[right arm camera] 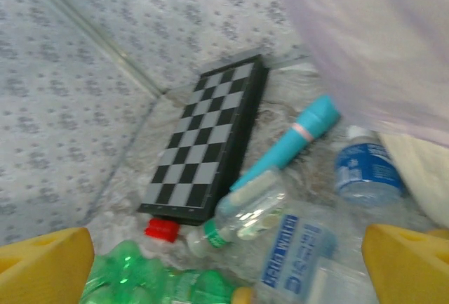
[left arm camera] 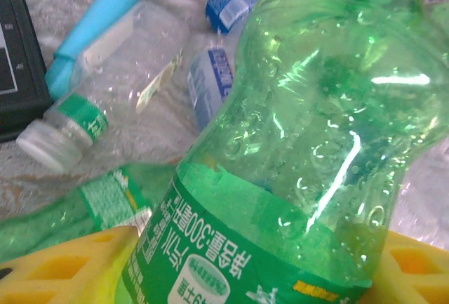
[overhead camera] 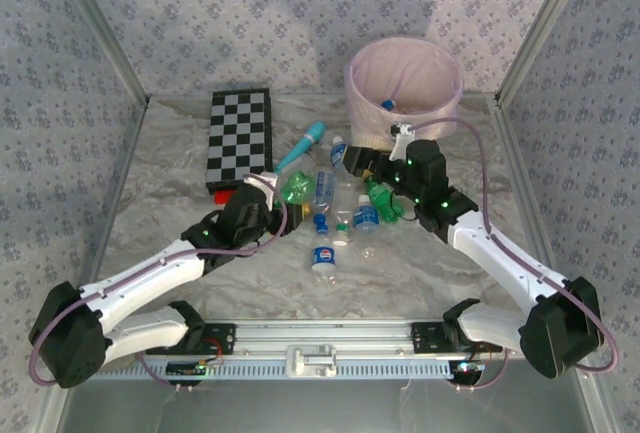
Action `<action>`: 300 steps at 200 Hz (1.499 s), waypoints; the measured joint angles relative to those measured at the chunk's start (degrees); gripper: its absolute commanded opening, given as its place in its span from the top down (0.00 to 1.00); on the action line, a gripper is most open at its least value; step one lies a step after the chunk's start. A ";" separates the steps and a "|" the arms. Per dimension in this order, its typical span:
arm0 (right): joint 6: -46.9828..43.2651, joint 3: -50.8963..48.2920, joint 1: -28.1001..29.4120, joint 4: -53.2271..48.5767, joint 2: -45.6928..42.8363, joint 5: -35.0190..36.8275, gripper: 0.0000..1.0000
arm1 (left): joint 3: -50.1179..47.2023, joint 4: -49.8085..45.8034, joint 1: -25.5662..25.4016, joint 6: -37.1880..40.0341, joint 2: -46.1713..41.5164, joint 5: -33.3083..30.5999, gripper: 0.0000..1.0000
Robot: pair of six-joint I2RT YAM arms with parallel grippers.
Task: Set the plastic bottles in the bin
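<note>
Green bottle point(left arm camera: 302, 142): lying at bench point(overhead camera: 160, 223) centre, left hand point(left arm camera: 242, 272) clamping it; cap end being cut off.
Right hand point(right arm camera: 224, 262): gaping apart, gripping nothing.
Bin point(overhead camera: 440, 103): standing far right; contents mostly hidden.

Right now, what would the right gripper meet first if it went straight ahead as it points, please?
Probably the clear bottle with the green band, lying ahead of the right gripper; depth is unclear.

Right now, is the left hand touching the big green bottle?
Touching. In the left wrist view, the yellow fingers of the left hand press against both sides of the green bottle, with no gap showing.
</note>
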 measured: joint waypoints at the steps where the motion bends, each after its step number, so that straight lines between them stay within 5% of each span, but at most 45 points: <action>1: 0.07 0.02 0.02 0.04 0.07 -0.11 0.00 | -0.09 0.24 0.07 -0.07 0.02 0.04 0.45; 59: 4.50 2.38 3.74 8.11 7.50 -9.14 0.01 | -0.85 10.40 2.34 -2.40 3.76 4.44 0.45; 140: 9.68 5.81 7.82 13.40 19.23 -14.53 0.06 | -0.85 13.09 1.62 -2.82 4.48 5.68 0.45; 199: 11.85 6.51 8.59 14.56 23.02 -16.59 0.32 | -0.85 12.74 1.18 -2.54 4.48 5.64 0.43; 235: 11.82 6.97 8.76 14.88 23.26 -17.05 0.46 | -0.85 12.98 1.16 -2.38 4.48 5.44 0.34; 300: 10.32 7.98 7.82 13.33 23.34 -16.92 0.47 | -0.98 12.55 0.85 -2.71 2.16 3.26 0.07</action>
